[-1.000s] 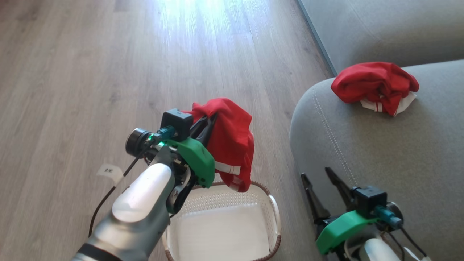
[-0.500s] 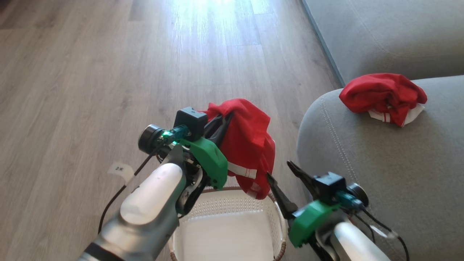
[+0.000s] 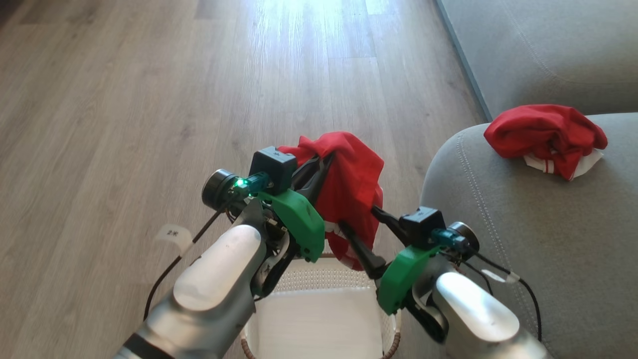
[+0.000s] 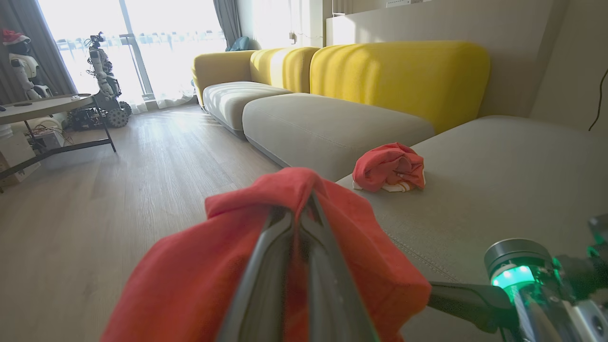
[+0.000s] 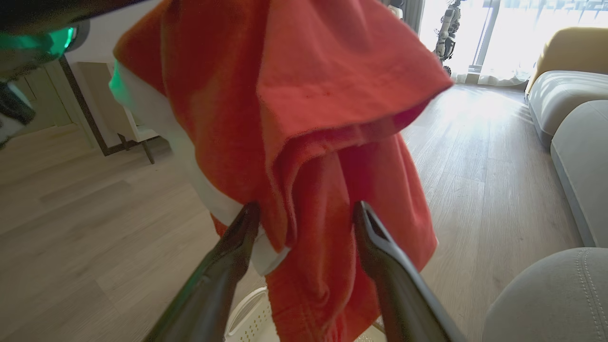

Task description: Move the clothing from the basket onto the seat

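Note:
My left gripper [image 3: 326, 162] is shut on a red garment [image 3: 356, 184] of the clothing, which hangs above the far end of the cream basket [image 3: 319, 276]. In the left wrist view the fabric [image 4: 190, 280] drapes over the closed left gripper [image 4: 304, 209]. My right gripper [image 3: 360, 219] is open, its fingers on either side of the hanging cloth's lower part. The right wrist view shows the cloth [image 5: 304, 95] between the spread right gripper [image 5: 306, 213]. A second red garment [image 3: 546, 132] lies bunched on the grey seat [image 3: 548, 239]. The basket's inside looks bare.
Wood floor [image 3: 149, 99] stretches to the left and ahead. Another grey cushion [image 3: 538, 45] lies beyond the seat, and yellow sofa backs [image 4: 403, 71] stand behind it. A table [image 4: 42, 102] and other robots stand far off by the window.
My right gripper has swung up and left from beside the seat until its open fingers straddle the hanging garment. The head camera has shifted a little. The left gripper keeps its hold.

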Robot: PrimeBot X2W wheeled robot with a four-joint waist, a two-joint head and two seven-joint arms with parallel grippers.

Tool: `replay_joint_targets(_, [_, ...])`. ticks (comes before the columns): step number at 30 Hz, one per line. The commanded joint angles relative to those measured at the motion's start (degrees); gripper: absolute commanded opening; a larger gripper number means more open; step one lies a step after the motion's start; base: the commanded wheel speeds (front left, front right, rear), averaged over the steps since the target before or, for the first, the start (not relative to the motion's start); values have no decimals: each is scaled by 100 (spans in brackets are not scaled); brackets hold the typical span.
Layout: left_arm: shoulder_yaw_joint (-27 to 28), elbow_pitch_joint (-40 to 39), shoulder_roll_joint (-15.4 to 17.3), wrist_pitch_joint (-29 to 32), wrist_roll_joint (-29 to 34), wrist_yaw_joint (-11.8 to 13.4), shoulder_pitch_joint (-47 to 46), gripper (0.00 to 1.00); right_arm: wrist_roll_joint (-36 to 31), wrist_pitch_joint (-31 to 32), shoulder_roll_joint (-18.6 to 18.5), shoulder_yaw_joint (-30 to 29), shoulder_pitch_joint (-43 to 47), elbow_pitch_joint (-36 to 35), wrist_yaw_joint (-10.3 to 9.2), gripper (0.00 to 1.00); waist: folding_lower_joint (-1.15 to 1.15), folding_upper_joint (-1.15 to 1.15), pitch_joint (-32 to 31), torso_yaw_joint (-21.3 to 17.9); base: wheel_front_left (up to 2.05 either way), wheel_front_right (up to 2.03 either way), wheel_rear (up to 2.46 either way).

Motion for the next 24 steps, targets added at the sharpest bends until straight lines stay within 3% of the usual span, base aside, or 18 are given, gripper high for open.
replay_joint_targets(1, [181,-222,65,-61,-56,20,-294,0,87,-38,41,66,-327,-70,-2,77,0,0,14,22,0,0,0])
replay_joint_targets(4, [176,-233,63,-76,-79,29,-275,0,215,-38,41,160,-443,85,-2,28,0,0,35,51,0,0,0])
replay_joint_targets(5, [176,-235,64,-82,-87,32,-269,0,256,-38,41,203,-475,119,-2,0,0,0,43,55,0,0,0])
replay_joint_targets(14, [236,-195,130,-169,-161,112,-187,2,441,-38,41,225,-616,150,-2,0,0,0,115,-42,0,0,0])
replay_joint_targets(16, [250,-170,158,-227,-163,134,-152,42,401,-38,41,149,-619,138,-2,0,0,0,132,-97,0,0,0])
replay_joint_targets(17, [259,-153,167,-253,-173,142,-131,87,364,-38,41,91,-624,137,-2,0,0,0,142,-125,0,0,0])
replay_joint_targets(18, [275,-133,170,-277,-196,147,-107,100,322,-38,41,25,-627,137,-2,0,0,0,151,-157,0,0,0])
replay_joint_targets(24, [324,-5,194,-465,-263,152,10,100,37,-38,41,-413,-639,128,-2,0,0,0,199,-352,0,0,0])
